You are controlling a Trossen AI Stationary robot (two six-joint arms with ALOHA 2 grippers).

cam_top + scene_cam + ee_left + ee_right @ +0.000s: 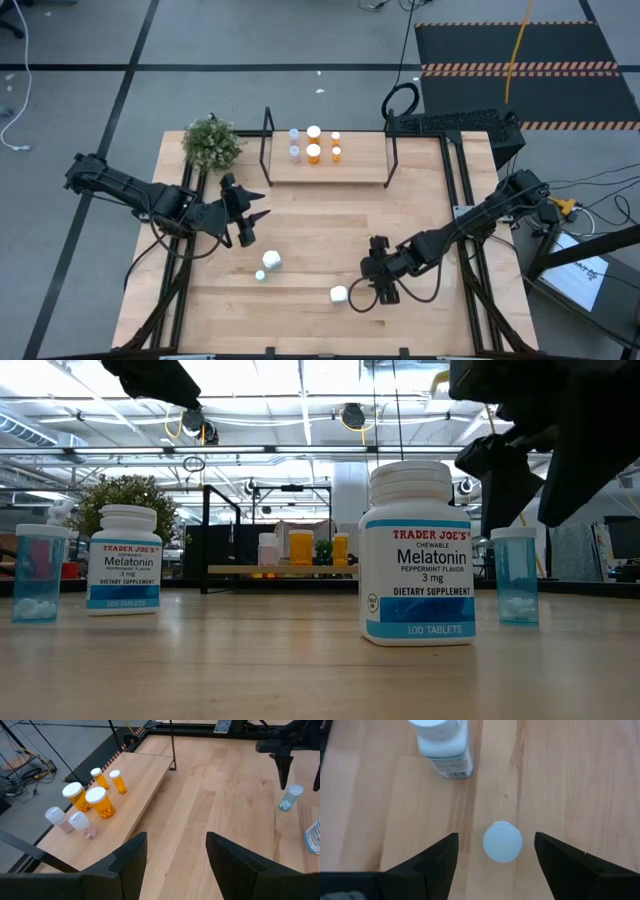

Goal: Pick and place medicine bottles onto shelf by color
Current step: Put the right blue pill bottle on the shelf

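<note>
From above, the shelf (328, 160) sits at twelve o'clock on the table (310, 230) and already carries six bottles: two pale ones (294, 143) at its nine-o'clock end and four orange ones (314, 152) beside them. Four remain on the table. The right gripper (377, 285), its arm reaching in from three o'clock with the wrist bent down, hangs just at three o'clock of a white bottle (339, 294); the left gripper (252, 226) waits near ten o'clock, well above a second white bottle (271, 260) and a pale blue one (260, 275). The low view shows two white Melatonin bottles and two pale blue vials standing upright, with the shelf far behind. The left wrist view looks across the loaded shelf, its own fingers (127, 855) spread and empty. The right wrist view looks straight down: a round pale blue cap (502, 841) stands centred between the spread fingers (437, 857), touching neither. The step in hand looks like the pick of this blue vial (516, 573); the next move calls for a straight descent, closing on the narrow body without tipping it or knocking the white bottle nearby.
</note>
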